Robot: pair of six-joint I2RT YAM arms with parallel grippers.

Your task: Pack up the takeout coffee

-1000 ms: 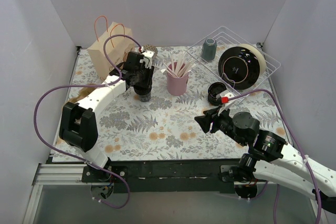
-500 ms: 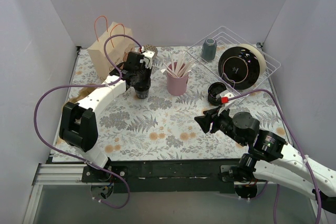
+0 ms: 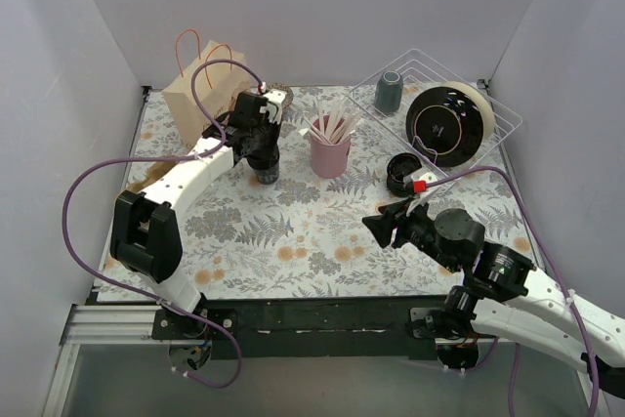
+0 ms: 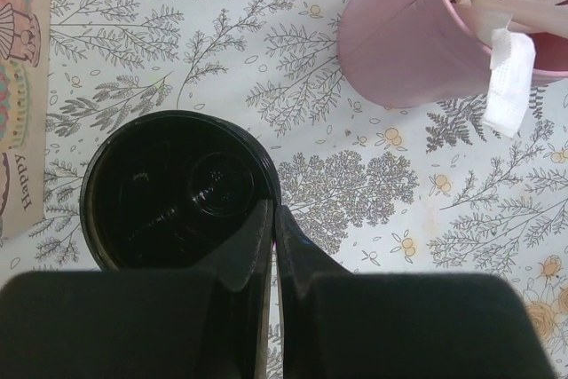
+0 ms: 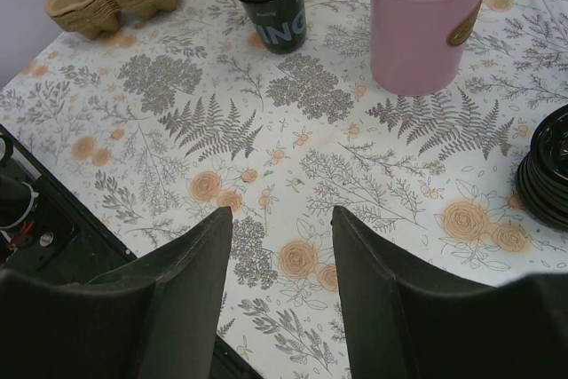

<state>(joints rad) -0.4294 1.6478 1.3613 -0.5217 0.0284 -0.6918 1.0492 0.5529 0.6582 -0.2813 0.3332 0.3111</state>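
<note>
**Figure.** Grasp stage of packing the takeout coffee.

The takeout coffee (image 3: 267,173) stands upright on the desk (image 3: 293,251), left of centre and towards the far edge. It sits between the brown paper bag (image 3: 200,100) in the far-left corner and the pink cup (image 3: 330,151) of stirrers, touching neither.

The left end effector (image 4: 272,230) comes down on it from above. Its fingers are pressed together with only a hairline between them, one inside the open cup's rim and one just outside it. This reads as a pinch on the raised rim at one side, not a grip around the body.

The right end effector (image 5: 282,219) hangs above the near-right part of the desk with its fingers apart and nothing between them.

**Step in hand (judged).** The hold has been taken and the lift is not yet begun.

**Doing it well:**
- The pinch is thin and off-centre, so raise the cup straight up and slowly. Keep the wrist level so that the cup does not swing under the fingers.
- Clear the pink cup before moving sideways.
- If the bag is the destination, as seems likely, approach its mouth from above. Pass between the handles and lower the cup until its base rests before letting go.
- A slack or tilting cup calls for a fresh, deeper grasp.
</note>
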